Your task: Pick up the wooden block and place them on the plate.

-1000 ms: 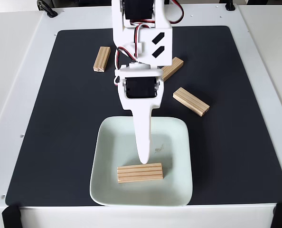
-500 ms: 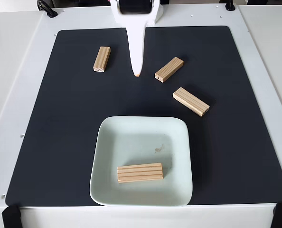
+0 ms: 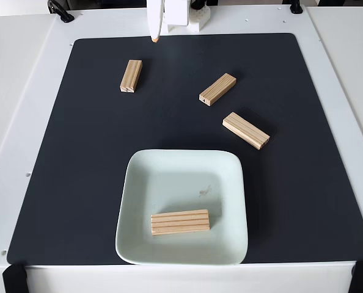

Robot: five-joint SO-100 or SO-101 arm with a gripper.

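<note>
While one wooden block (image 3: 180, 221) lies flat near the plate's (image 3: 139, 183) front rim, room stays open behind it.
Loose blocks: one by the mat's (image 3: 77, 152) far-left corner (image 3: 131, 75), two right of centre (image 3: 217, 89) (image 3: 246, 130), apart.
My gripper (image 3: 155, 38): at the mat's far edge; jaw spacing unclear.

In the fixed view, 3 loose blocks (image 3: 131, 75) (image 3: 217, 89) (image 3: 246, 130) dot the upper mat (image 3: 77, 171); its left and right flanks lie open. On the plate (image 3: 139, 177), 1 block (image 3: 180, 221) occupies the near part.
</note>
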